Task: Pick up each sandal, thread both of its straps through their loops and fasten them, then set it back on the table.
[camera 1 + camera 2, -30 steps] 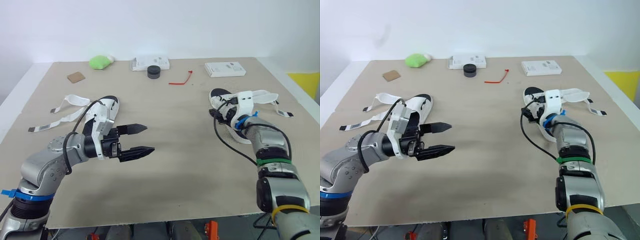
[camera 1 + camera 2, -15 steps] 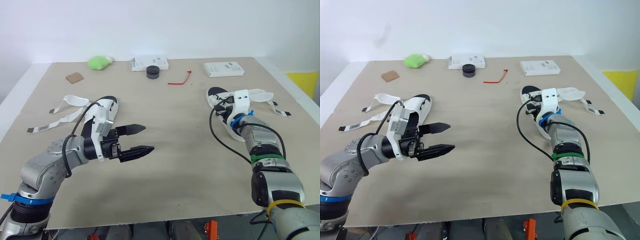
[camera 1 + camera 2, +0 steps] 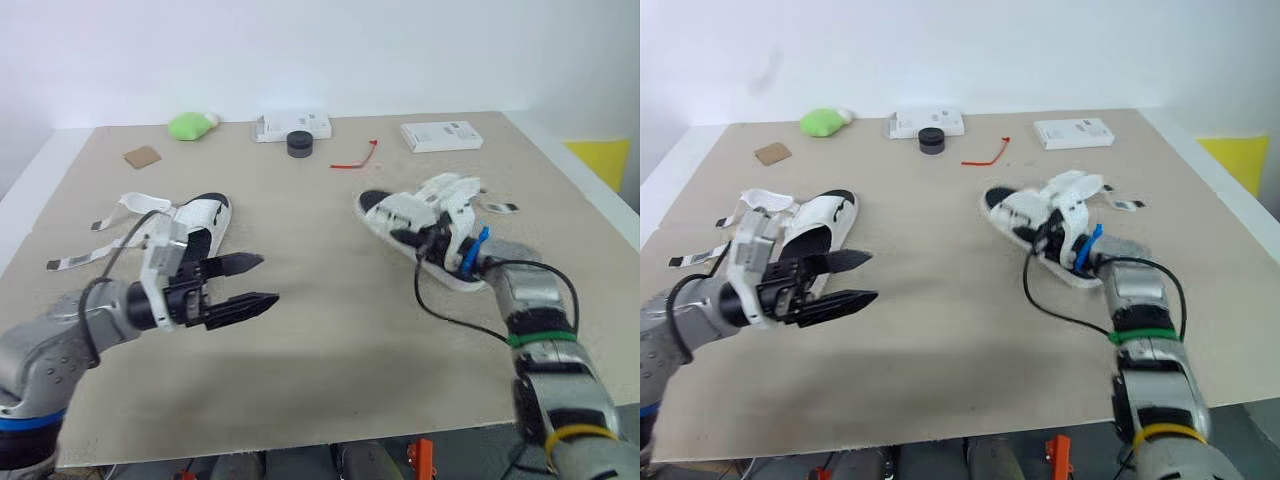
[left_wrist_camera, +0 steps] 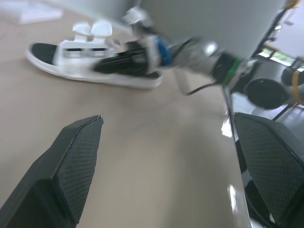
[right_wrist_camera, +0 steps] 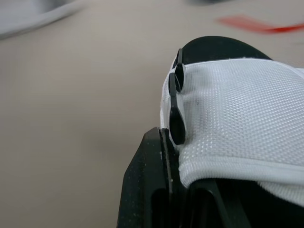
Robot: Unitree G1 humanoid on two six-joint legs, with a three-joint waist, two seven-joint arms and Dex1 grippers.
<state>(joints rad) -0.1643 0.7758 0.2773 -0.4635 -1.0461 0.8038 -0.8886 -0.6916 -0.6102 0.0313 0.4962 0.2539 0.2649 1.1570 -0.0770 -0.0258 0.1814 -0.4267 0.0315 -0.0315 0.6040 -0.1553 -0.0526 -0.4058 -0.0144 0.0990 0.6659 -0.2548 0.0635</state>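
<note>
Sandal [image 3: 398,209] gripped in right tool [image 3: 424,243], left tool [image 3: 246,283] agape, well apart.

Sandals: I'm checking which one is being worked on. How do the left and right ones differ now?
The right sandal is clamped in the right gripper's jaws; the left sandal lies free, the open left gripper hovering apart from it. The left sandal's straps trail flat across the table; the right sandal's straps bunch up over it. Both are white with black footbeds.
</note>
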